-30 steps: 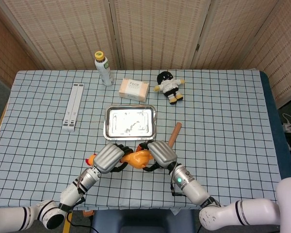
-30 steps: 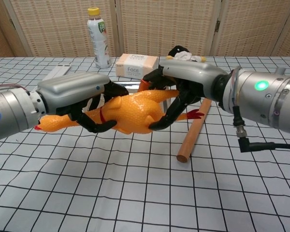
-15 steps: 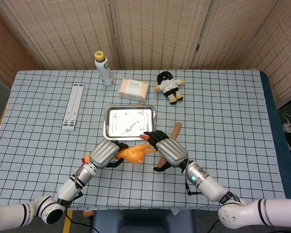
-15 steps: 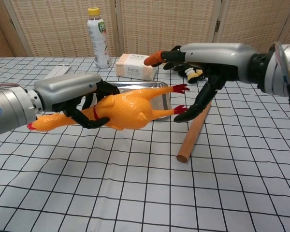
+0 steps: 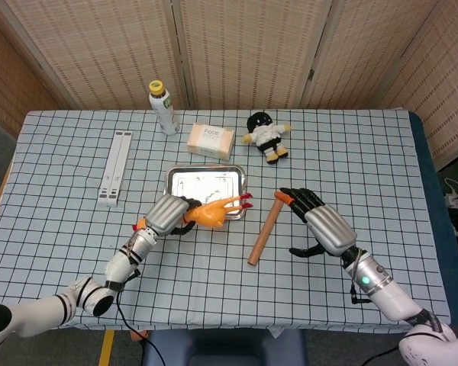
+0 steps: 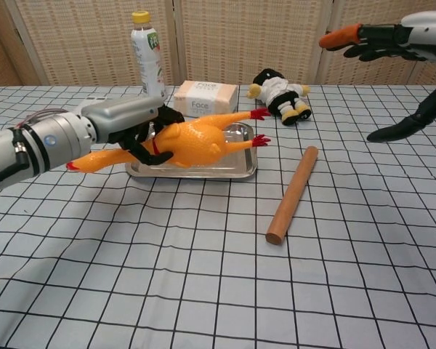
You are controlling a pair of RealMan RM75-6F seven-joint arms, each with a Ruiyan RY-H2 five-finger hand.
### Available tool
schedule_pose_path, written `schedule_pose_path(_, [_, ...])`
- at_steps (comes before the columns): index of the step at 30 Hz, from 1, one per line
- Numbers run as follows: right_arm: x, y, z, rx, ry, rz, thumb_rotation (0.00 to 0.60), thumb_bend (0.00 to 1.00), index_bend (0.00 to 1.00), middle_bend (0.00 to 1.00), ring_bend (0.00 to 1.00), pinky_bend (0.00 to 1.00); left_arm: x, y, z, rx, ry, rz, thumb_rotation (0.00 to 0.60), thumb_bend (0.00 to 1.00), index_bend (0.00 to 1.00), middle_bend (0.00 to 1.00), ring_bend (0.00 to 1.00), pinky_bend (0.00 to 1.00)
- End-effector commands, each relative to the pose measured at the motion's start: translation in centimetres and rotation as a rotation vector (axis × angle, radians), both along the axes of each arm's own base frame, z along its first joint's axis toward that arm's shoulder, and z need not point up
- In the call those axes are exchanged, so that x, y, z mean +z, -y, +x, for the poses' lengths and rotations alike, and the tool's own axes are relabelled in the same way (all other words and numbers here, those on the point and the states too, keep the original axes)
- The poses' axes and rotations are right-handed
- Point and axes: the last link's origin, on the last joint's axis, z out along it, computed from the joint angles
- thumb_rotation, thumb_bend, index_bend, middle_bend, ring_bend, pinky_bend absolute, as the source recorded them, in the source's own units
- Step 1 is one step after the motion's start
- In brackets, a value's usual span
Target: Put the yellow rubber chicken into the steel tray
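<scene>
I can read "Face" on the peach-coloured box (image 6: 206, 99) behind the tray, in both views. The bottle (image 6: 147, 59) has a green and white label with lettering I can't make out. I find nothing else readable.

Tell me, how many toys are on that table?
2. The yellow rubber chicken is held by the left hand over the steel tray; a small plush doll lies behind the tray. None seem hidden.

yellow-orange chicken (image 6: 192, 138), red feet; silver tray (image 6: 241, 169); black-gridded white tablecloth (image 6: 203, 291)
</scene>
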Motion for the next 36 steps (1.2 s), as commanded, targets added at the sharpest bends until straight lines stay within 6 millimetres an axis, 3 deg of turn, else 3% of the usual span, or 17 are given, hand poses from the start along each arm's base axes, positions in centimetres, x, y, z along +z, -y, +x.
schedule_pose_path(1, [0.1,0.2,-1.3,-0.023,-0.037,0.008,0.6,0.1,0.0,0.0,0.0,0.0,-1.5,-3.2,1.6,0.012,0.015,-0.005,0.6,0.71,0.81,0.77,0.63,0.67])
schedule_pose_path(5, [0.1,1.0,-2.2,-0.054,-0.055,0.005,0.6,0.1,0.0,0.0,0.0,0.0,-2.0,-5.1,1.7,0.019,-0.004,0.005,0.6,0.69,0.78,0.76,0.63,0.66])
schedule_pose_path(10, [0.0,1.5,-2.3,-0.071,-0.031,-0.002,0.6,0.1,0.0,0.0,0.0,0.0,-2.3,-5.8,1.5,0.014,-0.044,0.003,0.6,0.63,0.5,0.65,0.57,0.6])
schedule_pose_path(13, [-0.4,2.0,-2.6,-0.082,-0.027,0.005,0.6,0.1,0.0,0.0,0.0,0.0,-2.7,-6.3,0.7,0.036,-0.067,-0.007,0.6,0.55,0.12,0.39,0.37,0.52])
schedule_pose_path(15, [-0.9,2.1,-2.7,-0.077,-0.04,0.013,0.6,0.1,0.0,0.0,0.0,0.0,-3.0,-6.8,0.4,0.073,-0.058,-0.033,0.6,0.52,0.02,0.22,0.22,0.42])
schedule_pose_path(18, [-1.0,2.2,-2.8,-0.076,-0.043,0.01,0.6,0.1,0.0,0.0,0.0,0.0,-2.8,-7.1,0.4,0.102,-0.006,-0.047,0.6,0.45,0.0,0.04,0.07,0.3])
schedule_pose_path(20, [-1.1,2.3,-2.9,-0.083,-0.038,0.009,0.6,0.1,0.0,0.0,0.0,0.0,-2.6,-7.4,0.4,0.114,0.022,-0.054,0.6,0.43,0.0,0.0,0.02,0.25])
schedule_pose_path(24, [-1.1,2.4,-3.1,-0.093,-0.039,0.011,0.6,0.1,0.0,0.0,0.0,0.0,-1.9,-7.8,0.6,0.105,0.058,-0.038,0.6,0.41,0.0,0.0,0.0,0.19])
schedule_pose_path(31, [-0.5,2.1,-3.0,-0.087,-0.026,-0.018,0.6,0.1,0.0,0.0,0.0,0.0,-0.6,-7.5,0.6,0.057,0.082,-0.034,0.6,0.4,0.0,0.0,0.0,0.18])
schedule_pose_path(36, [0.7,0.3,-3.6,-0.046,-0.065,-0.098,0.6,0.1,0.0,0.0,0.0,0.0,2.9,-4.9,-0.5,-0.052,0.098,0.003,0.6,0.4,0.0,0.0,0.0,0.17])
